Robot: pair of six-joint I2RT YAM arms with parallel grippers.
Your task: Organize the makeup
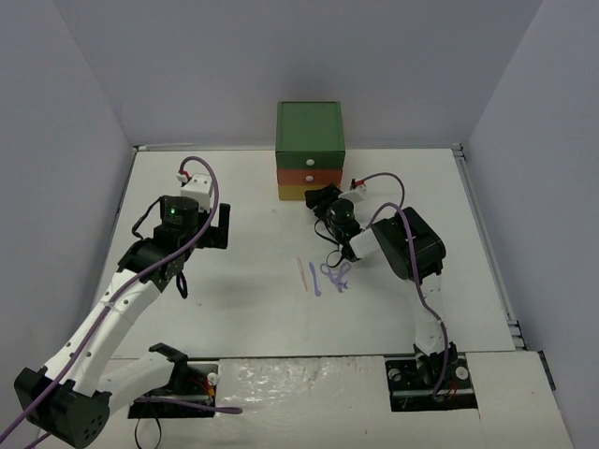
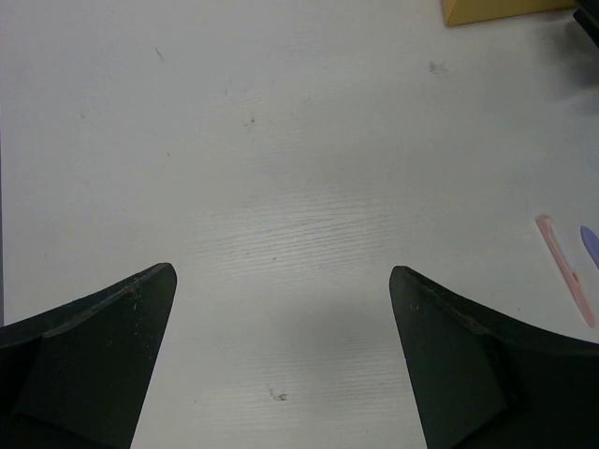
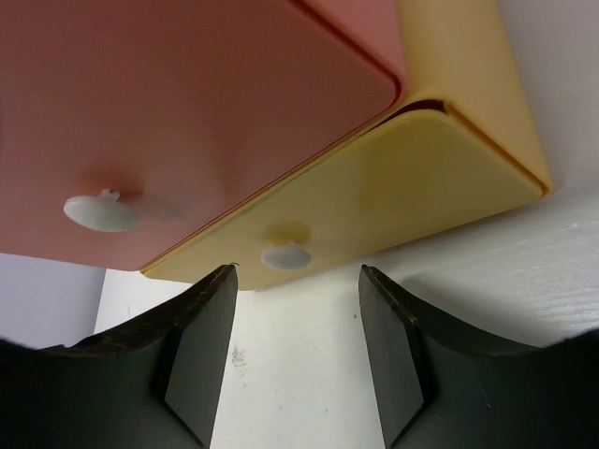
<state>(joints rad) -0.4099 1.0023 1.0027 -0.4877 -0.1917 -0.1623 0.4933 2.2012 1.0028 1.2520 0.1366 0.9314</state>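
The makeup in view lies on the white table in front of my right arm: a pale orange stick (image 1: 300,273) and thin lilac tools (image 1: 315,279) (image 1: 339,276). In the left wrist view the orange stick (image 2: 566,269) and a lilac tip (image 2: 590,245) show at the right edge. My left gripper (image 2: 283,271) hangs wide open over bare table, with nothing between its fingers. My right gripper (image 3: 298,273) is open in front of the yellow bottom drawer (image 3: 412,178). That drawer's white knob (image 3: 285,255) sits just beyond the fingertips, untouched.
The drawer box (image 1: 311,150) stands at the back centre against the wall, green on top, then orange, then yellow. The orange drawer (image 3: 187,103) has its own white knob (image 3: 100,211). Both drawers look pushed in. White walls enclose the table.
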